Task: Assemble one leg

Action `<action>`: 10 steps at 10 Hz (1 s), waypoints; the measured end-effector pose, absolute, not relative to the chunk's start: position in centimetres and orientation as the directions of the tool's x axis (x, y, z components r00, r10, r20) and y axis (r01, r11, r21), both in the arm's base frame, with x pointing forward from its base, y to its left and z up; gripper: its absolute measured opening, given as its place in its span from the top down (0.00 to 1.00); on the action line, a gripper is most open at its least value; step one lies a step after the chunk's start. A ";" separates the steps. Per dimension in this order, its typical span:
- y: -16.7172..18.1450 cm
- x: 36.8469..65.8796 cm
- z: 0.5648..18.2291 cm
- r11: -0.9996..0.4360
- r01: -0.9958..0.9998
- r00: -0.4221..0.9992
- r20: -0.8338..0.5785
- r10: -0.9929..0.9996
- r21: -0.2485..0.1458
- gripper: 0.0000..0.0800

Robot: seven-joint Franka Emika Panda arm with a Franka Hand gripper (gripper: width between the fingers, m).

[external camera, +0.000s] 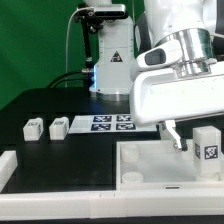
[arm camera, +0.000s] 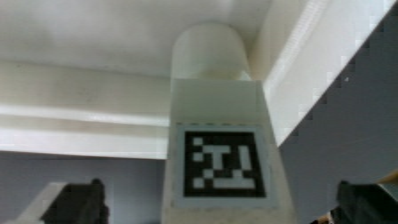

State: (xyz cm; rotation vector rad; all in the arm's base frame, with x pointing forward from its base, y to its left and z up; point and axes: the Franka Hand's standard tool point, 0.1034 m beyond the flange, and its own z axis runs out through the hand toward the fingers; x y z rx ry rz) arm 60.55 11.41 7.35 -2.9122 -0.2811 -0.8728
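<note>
One leg (external camera: 207,143), a stubby white peg with a black-and-white tag, stands inside the white tabletop (external camera: 140,165) near its corner at the exterior view's right. In the wrist view this leg (arm camera: 217,130) sits between my two dark fingertips (arm camera: 75,205), with a gap on each side and its rounded end pointing at the tabletop's corner wall (arm camera: 302,40). My gripper (external camera: 185,142) is open around the leg and not touching it (arm camera: 222,208). In the exterior view only one finger (external camera: 177,137) shows beside the leg. Two more legs (external camera: 31,127) (external camera: 58,127) lie on the black table at the left.
The marker board (external camera: 105,123) lies flat behind the tabletop. A white bracket (external camera: 6,165) sits at the exterior view's left edge. My arm's white base with a warning sticker (external camera: 110,60) rises at the back. The tabletop's raised rim surrounds the leg.
</note>
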 end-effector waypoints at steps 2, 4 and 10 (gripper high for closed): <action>11.4 60.6 7.3 -0.979 0.201 0.820 0.552 0.151 -0.031 0.19; 11.4 60.6 7.4 -0.979 0.202 0.825 0.545 0.152 -0.032 0.19; 11.8 61.1 9.4 -0.975 0.201 0.960 0.217 0.178 -0.089 0.19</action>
